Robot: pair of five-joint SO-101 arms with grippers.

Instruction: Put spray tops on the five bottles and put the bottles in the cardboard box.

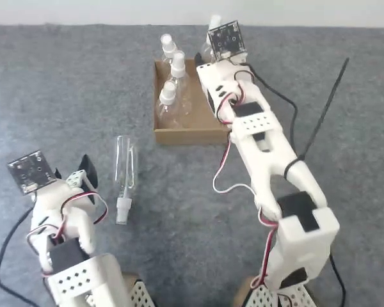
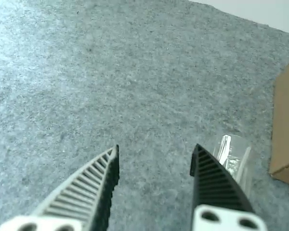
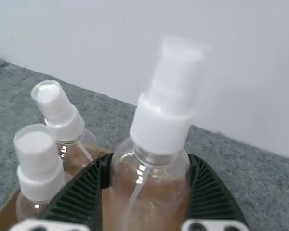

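My right gripper [image 3: 149, 166] is shut on a clear bottle [image 3: 151, 192] with a white spray top [image 3: 166, 96], held upright over the far right part of the cardboard box [image 1: 187, 133]. Three capped bottles [image 1: 169, 94] stand in the box along its left side. Another clear bottle [image 1: 125, 165] lies on the carpet in front of the box, with a white spray top [image 1: 123, 210] at its near end. My left gripper [image 2: 156, 149] is open low over the carpet just left of that bottle's base [image 2: 231, 151], with nothing between its fingers.
Grey carpet covers the table. The box's corner [image 2: 286, 130] shows beyond the lying bottle in the left wrist view. A black cable [image 1: 326, 109] runs along the right of the right arm. A white wall stands behind the box.
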